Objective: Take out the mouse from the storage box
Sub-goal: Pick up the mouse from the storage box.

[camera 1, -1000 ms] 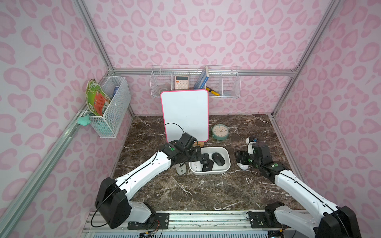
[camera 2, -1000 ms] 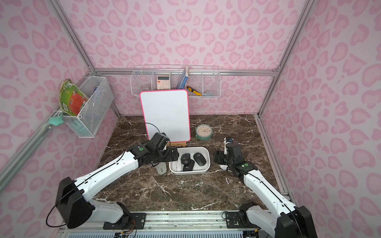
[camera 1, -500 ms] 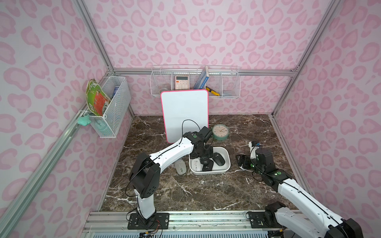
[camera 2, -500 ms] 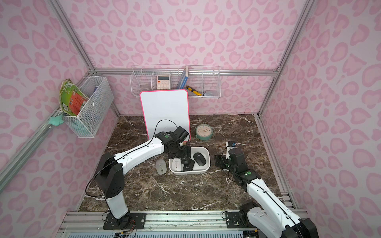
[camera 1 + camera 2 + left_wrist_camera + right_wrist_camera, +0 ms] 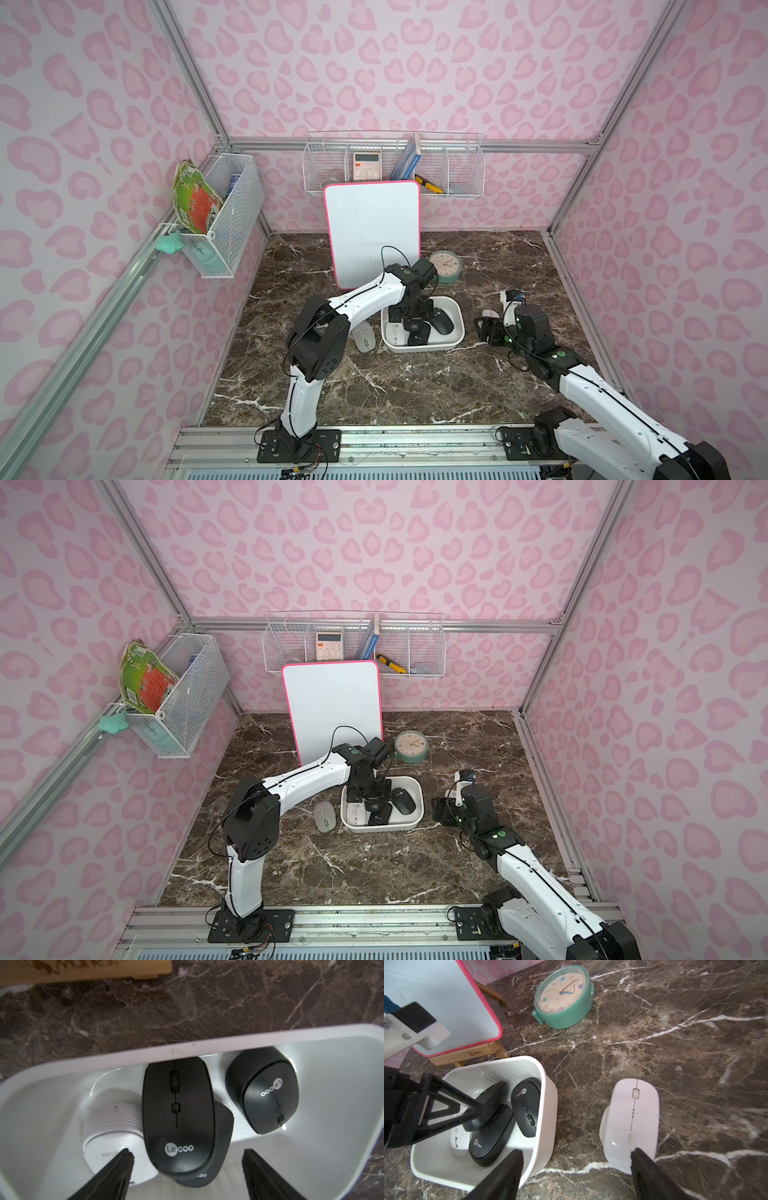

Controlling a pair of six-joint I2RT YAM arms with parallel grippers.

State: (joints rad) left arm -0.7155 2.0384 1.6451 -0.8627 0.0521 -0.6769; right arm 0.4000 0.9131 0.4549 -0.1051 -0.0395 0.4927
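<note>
Black mouse (image 5: pixel 178 1118) lies in the storage box (image 5: pixel 187 1045), stacked on a second black mouse (image 5: pixel 220 1126). Only the wrist views show this, as the left arm (image 5: pixel 365 297) covers it in both top views. Left fingers (image 5: pixel 116 1174) stand spread astride its logo end. Right fingers (image 5: pixel 508 1172) are spread, holding nothing. Long axis runs toward the whiteboard (image 5: pixel 372 232), wheel end at that box wall. Worktop (image 5: pixel 415 382) is brown marble; room walls (image 5: pixel 415 62) pink-patterned.

The white rounded plastic storage box (image 5: pixel 187 1047) looks smooth and glossy. The uppermost black plastic mouse (image 5: pixel 178 1118) is matt, as is the black ribbed-sided mouse (image 5: pixel 261 1093). The brown veined marble tabletop (image 5: pixel 675 1043) is polished; the pale easel foot (image 5: pixel 452 1059) is bare wood.
</note>
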